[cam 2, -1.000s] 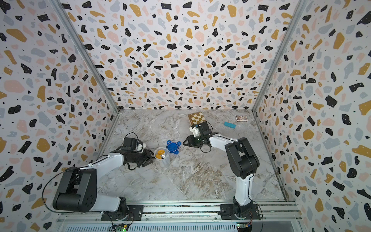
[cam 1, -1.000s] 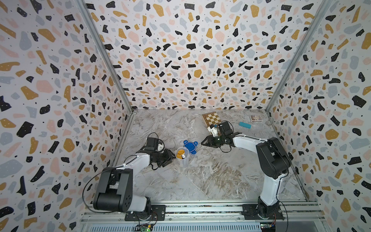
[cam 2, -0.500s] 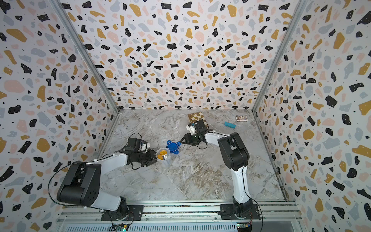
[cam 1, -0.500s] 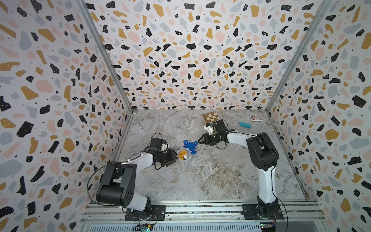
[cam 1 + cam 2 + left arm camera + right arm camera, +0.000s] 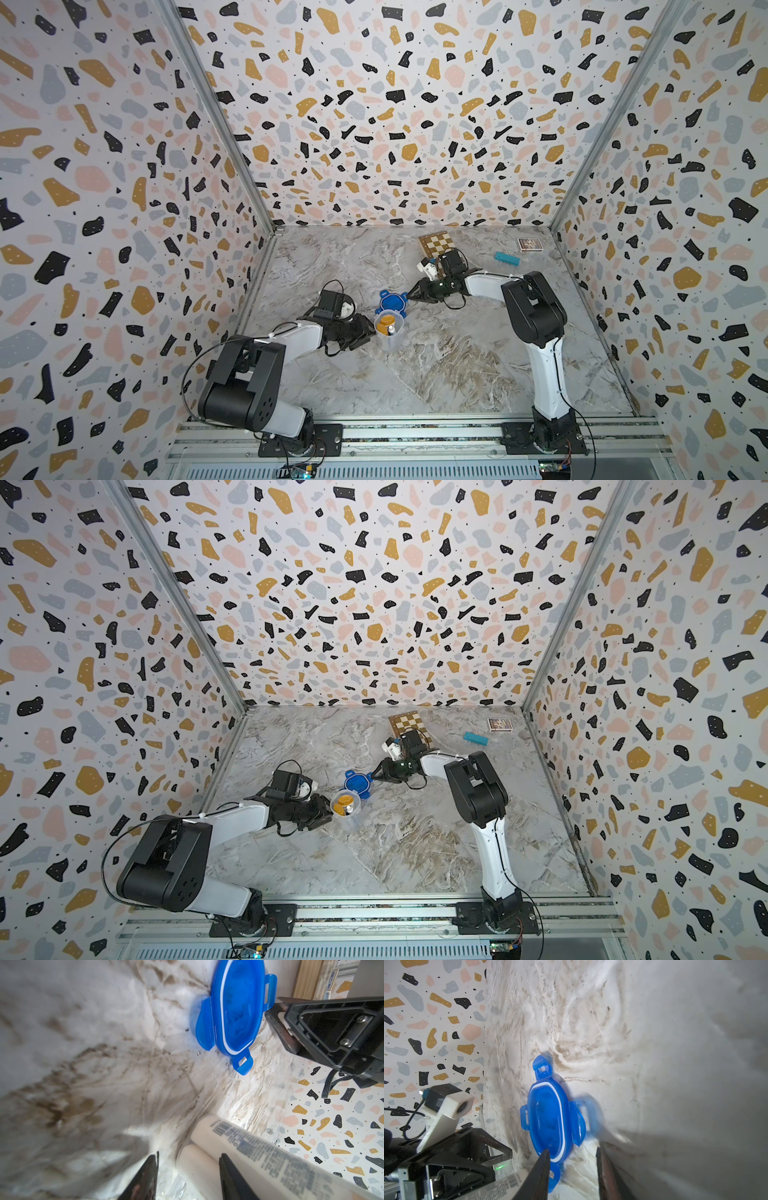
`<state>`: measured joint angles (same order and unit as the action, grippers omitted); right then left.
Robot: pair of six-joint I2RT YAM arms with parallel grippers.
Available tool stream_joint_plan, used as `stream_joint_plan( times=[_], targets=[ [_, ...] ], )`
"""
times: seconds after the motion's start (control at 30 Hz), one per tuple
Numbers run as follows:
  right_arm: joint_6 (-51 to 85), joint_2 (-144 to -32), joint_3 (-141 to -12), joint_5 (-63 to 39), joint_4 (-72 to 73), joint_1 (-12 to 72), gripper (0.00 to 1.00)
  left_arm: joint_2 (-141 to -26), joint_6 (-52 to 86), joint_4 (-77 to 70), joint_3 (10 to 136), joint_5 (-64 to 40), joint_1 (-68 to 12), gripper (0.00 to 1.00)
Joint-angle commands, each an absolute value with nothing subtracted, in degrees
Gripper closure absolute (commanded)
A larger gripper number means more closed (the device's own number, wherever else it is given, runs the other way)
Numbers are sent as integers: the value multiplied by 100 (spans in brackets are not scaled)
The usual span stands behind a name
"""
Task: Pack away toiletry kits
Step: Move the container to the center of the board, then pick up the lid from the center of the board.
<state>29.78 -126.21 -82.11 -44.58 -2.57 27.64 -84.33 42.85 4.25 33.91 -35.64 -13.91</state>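
The clear tub (image 5: 390, 341) is seen standing upright near the middle of the marbled table (image 5: 457, 374). It is held at its side by the left gripper (image 5: 367, 332), whose jaws are set roughly halfway apart and closed against the tub. In the left wrist view two white bottles (image 5: 251, 1145) are made out through the clear wall, side by side, between and beyond the fingers (image 5: 145, 1178). An orange cap (image 5: 386, 321) is shown at the tub's mouth in both top views (what else is packed inside cannot be told). The blue lid (image 5: 392, 301) is found on the table just behind the tub, off the tub, its tabs spread outward. The right gripper (image 5: 573, 1148) is set low at the lid's edge on the right arm's side. Its jaws are parted with one tab between them, one finger (image 5: 543, 1165) is seen over the lid's rim and the other stands clear of it, so nothing is gripped. The chessboard (image 5: 435, 244) and the teal block (image 5: 507, 258) are seen well apart from all this, at the back of the table.
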Motion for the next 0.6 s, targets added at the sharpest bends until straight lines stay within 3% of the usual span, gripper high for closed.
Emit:
stream_joint_plan(
  times=[0.0,0.27,0.57],
  targets=[
    [3113,-12756,-8430,-4644,-83,2786,62,-8318,4392,277,3297,-3542,-1508,52],
    [3579,-13030,-8448,-4915,444,2820,69,-8241,4550,213,3227,-3400,-1782,51],
    [3552,-12947,-8332,-4828,557,2827,91,-8146,4611,246,3272,-3299,-1845,51]
  ],
)
